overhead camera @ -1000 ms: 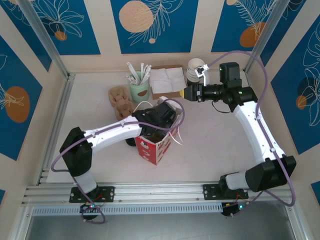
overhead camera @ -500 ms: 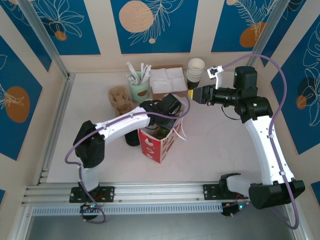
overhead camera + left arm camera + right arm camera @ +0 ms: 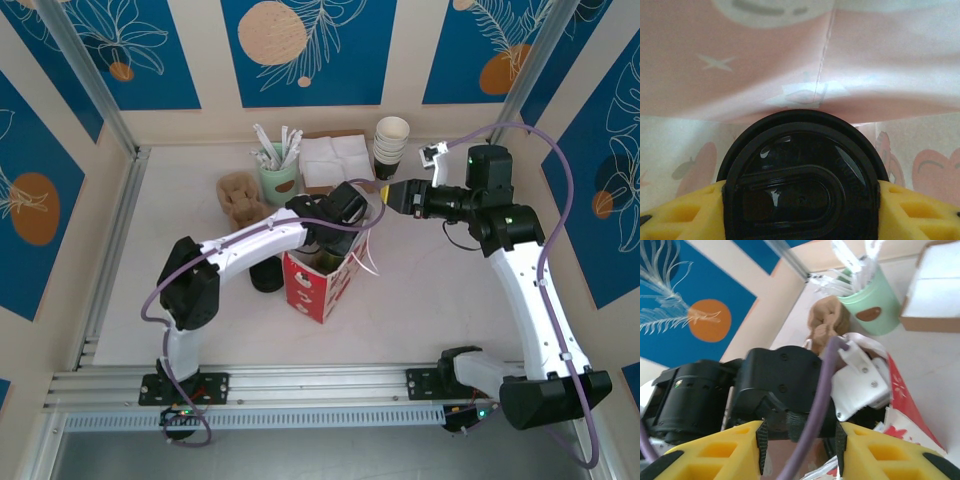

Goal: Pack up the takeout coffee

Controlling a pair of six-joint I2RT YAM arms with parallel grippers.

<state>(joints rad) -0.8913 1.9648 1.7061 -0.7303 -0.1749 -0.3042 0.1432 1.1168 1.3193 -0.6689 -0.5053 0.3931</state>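
Note:
The takeout coffee [image 3: 800,165] shows its round black lid in the left wrist view, hanging inside the paper bag's pink inner walls [image 3: 740,65]. My left gripper [image 3: 800,200] is shut on it, one yellow finger [image 3: 685,217] on each side of the lid. From above, the left gripper [image 3: 335,232] reaches down into the mouth of the red and white bag [image 3: 318,290]; the cup's body is partly visible. My right gripper [image 3: 384,191] hovers just right of the bag's top. It [image 3: 800,445] is open, facing the left wrist, with a purple cable [image 3: 815,405] crossing in front.
A low stack of black lids [image 3: 265,276] sits left of the bag. Along the back stand a cardboard carrier [image 3: 242,196], a green cup of stirrers [image 3: 278,172], a box of napkins [image 3: 335,160] and stacked lidless cups [image 3: 392,140]. Bare table lies to the front right.
The left arm swung right and back, carrying its gripper deeper over the bag's mouth. The right gripper drew back a little to the right, away from the napkin box.

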